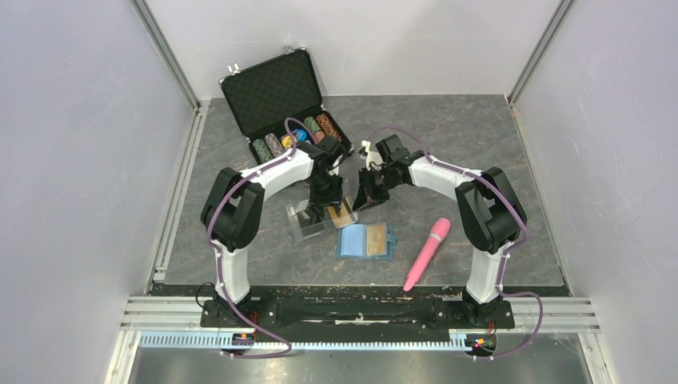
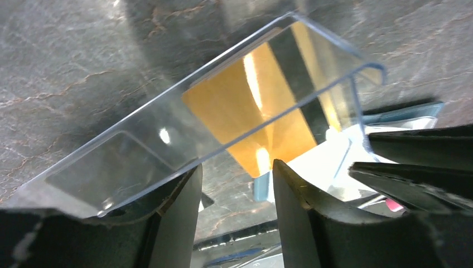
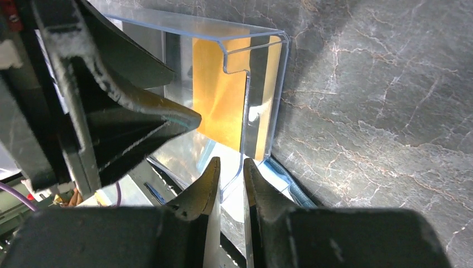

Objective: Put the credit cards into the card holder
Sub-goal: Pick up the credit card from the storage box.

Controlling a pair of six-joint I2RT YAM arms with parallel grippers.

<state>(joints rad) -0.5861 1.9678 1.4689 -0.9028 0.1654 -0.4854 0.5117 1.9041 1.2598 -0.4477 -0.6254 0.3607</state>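
Note:
A gold-orange credit card (image 2: pixel 245 111) with a dark stripe lies inside a clear plastic box (image 2: pixel 139 145), seen through its walls. My right gripper (image 3: pixel 231 165) is shut on that clear box's thin wall (image 3: pixel 262 67), with the credit card (image 3: pixel 217 95) just beyond its tips. My left gripper (image 2: pixel 237 184) stands open at the box's near edge with nothing between its fingers. In the top view both grippers (image 1: pixel 318 208) (image 1: pixel 361 200) meet over the box (image 1: pixel 342 213). The teal card holder (image 1: pixel 353 240) lies open just in front, a gold card (image 1: pixel 376 238) in its right half.
The open black chip briefcase (image 1: pixel 280 104) stands behind the arms. A pink cylindrical object (image 1: pixel 428 253) lies to the right of the card holder. Grey walls bound both sides.

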